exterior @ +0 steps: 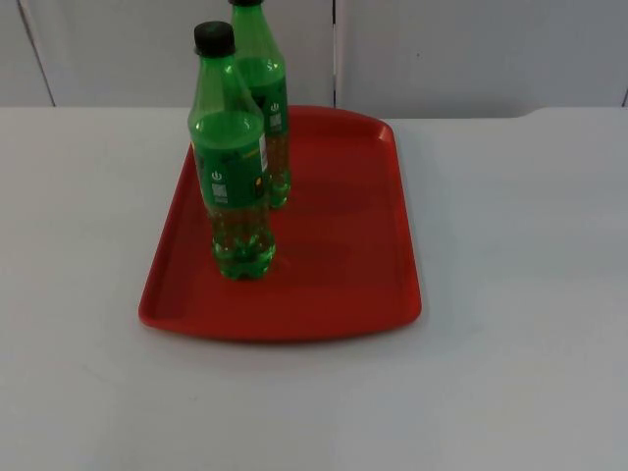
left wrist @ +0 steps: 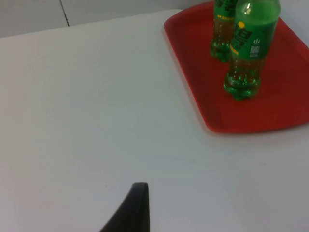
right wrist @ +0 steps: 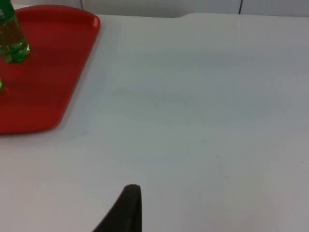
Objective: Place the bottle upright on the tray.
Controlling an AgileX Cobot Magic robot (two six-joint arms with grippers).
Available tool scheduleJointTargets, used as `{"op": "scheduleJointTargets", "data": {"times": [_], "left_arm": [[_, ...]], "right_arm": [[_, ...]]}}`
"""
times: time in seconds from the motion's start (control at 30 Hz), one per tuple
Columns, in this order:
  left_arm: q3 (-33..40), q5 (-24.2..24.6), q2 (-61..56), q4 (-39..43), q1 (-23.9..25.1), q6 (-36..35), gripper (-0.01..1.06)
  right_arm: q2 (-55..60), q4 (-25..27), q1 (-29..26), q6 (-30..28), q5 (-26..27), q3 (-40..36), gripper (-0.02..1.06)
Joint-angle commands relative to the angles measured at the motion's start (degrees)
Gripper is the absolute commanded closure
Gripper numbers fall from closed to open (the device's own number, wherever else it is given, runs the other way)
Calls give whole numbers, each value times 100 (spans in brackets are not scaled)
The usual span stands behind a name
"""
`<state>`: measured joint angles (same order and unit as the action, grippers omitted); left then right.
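Note:
Two green soda bottles with black caps stand upright on the red tray (exterior: 343,245). The front bottle (exterior: 233,177) is near the tray's left rim, and the rear bottle (exterior: 267,108) stands close behind it. In the left wrist view, the front bottle (left wrist: 248,48), the rear bottle (left wrist: 223,29) and the tray (left wrist: 203,87) lie well beyond my left gripper (left wrist: 137,208), which hangs over bare table left of the tray. My right gripper (right wrist: 128,208) hangs over bare table right of the tray (right wrist: 48,72), far from the rear bottle (right wrist: 10,34). Neither gripper touches anything.
The white table (exterior: 510,294) spreads wide on both sides of the tray and in front of it. The grey partition wall (exterior: 442,49) closes the far edge, just behind the tray.

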<state>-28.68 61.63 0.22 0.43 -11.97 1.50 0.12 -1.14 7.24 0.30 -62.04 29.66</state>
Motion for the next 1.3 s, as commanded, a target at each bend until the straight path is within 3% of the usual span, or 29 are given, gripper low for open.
{"op": "scheduleJointTargets", "data": {"times": [0.0,0.27,1.27], "left_arm": [[23,-9,-22,43,5,-38,0],[23,-9,-22,43,5,-27,0],[23,-9,-22,43,5,-27,0]], "right_arm": [[-12,14,-140,27,31,-7,-1],[-12,23,-431,27,31,-7,-1],[-12,23,-417,27,31,-7,-1]]}}
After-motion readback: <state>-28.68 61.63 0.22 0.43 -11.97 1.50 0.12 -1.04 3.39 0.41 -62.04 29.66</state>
